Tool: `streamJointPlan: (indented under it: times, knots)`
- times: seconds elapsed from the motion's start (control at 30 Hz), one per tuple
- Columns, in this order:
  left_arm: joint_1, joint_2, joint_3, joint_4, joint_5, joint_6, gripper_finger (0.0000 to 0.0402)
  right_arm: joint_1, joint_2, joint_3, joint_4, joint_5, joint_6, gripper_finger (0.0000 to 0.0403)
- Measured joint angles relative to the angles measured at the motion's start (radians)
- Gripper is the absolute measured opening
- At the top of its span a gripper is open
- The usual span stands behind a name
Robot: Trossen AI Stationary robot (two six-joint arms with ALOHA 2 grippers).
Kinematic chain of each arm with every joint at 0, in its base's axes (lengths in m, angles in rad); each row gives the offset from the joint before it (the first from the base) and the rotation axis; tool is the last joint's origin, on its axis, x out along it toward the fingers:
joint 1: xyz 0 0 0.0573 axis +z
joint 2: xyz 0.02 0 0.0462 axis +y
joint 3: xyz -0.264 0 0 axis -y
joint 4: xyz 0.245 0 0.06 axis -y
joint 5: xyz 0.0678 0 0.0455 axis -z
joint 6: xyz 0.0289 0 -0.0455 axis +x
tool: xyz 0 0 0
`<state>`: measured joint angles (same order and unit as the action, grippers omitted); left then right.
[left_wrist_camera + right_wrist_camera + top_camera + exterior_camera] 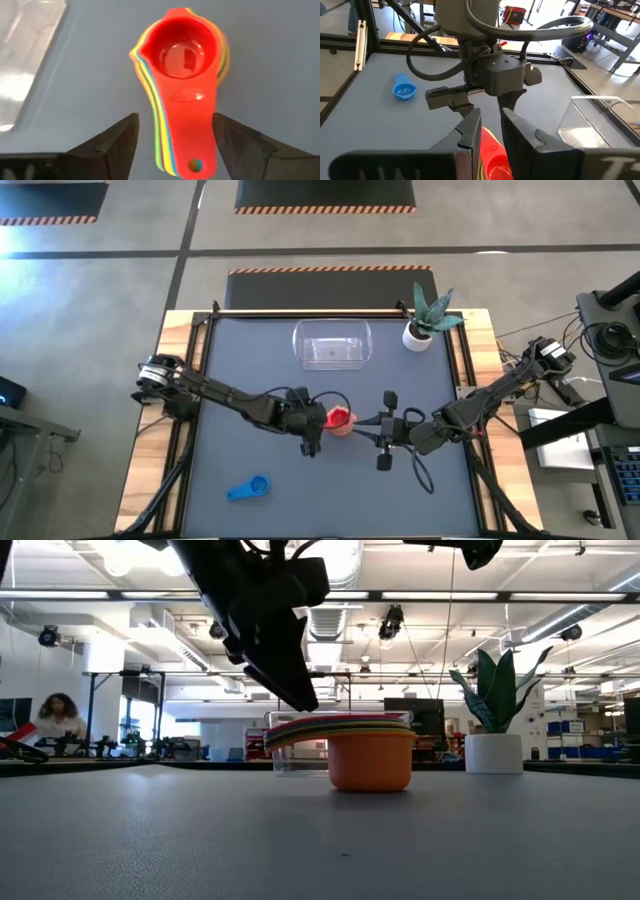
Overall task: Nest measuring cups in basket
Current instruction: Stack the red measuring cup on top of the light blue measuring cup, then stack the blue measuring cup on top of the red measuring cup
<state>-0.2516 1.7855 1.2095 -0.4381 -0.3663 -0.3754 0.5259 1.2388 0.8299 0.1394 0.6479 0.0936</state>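
Glossy plastic cups [182, 85], clear plastic basket [332, 345], matt tabletop [300, 470].

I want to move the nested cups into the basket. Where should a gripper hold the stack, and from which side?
Probably by the stacked handles. The cup stack sits upright on the table with its flat handles fanned together, pointing toward the left gripper, whose open fingers already straddle them. Come from above on that handle side and close across the handles' width; the round bowls look too wide.
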Motion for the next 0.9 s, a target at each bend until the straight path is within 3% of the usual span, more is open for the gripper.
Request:
streamJointPlan:
  times: [0.2,0.4,0.53,0.7,0.9]
  knots:
    - [-0.025,-0.035,0.036,-0.226,-0.009,-0.053,0.0253,0.0,0.0,0.0,-0.003,0.0,0.013,0.0066]
    - [-0.215,-0.179,-0.004,-0.393,-0.01,-0.202,0.0254,0.012,0.0,0.0,-0.007,0.0,0.011,0.0066]
    - [-0.397,-0.259,-0.068,-0.392,-0.008,-0.367,0.0254,0.013,0.0,0.0,-0.007,0.0,0.011,0.0066]
    - [-0.6,-0.264,-0.171,-0.374,0.002,-0.654,0.0255,0.013,0.0,0.0,0.001,0.001,0.013,0.0066]
    - [-0.725,-0.237,-0.207,-0.335,0.013,-0.865,0.0255,0.013,0.0,0.0,0.001,0.001,0.039,0.0066]
